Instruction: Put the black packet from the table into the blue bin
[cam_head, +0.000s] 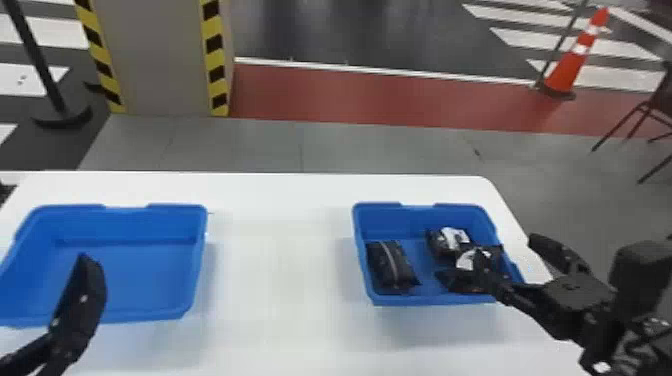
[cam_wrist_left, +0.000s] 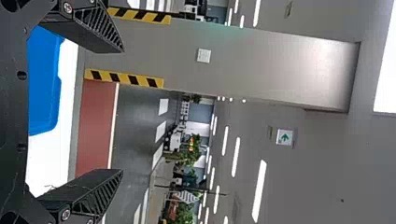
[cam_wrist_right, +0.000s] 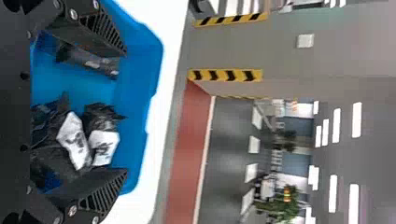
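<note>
In the right-hand, smooth blue bin (cam_head: 430, 300) lay crinkled black packets (cam_head: 392, 265), some white-patched; left tool (cam_head: 82, 305) and right tool (cam_head: 507, 247) gaped wide.

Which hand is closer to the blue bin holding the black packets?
Right. The right hand is at the right side of that bin, while the left hand is well away, by the other blue bin.

Blue bins (cam_head: 198, 260) (cam_head: 361, 250), white table (cam_head: 280, 280), black packets, yellow-and-black striped pillar edges, orange-and-white cone.Blue bin (cam_head: 198, 260), white table (cam_head: 280, 280), black packet (cam_head: 392, 265), yellow-and-black striped pillar edge (cam_head: 215, 55), red walkway (cam_head: 350, 97).
</note>
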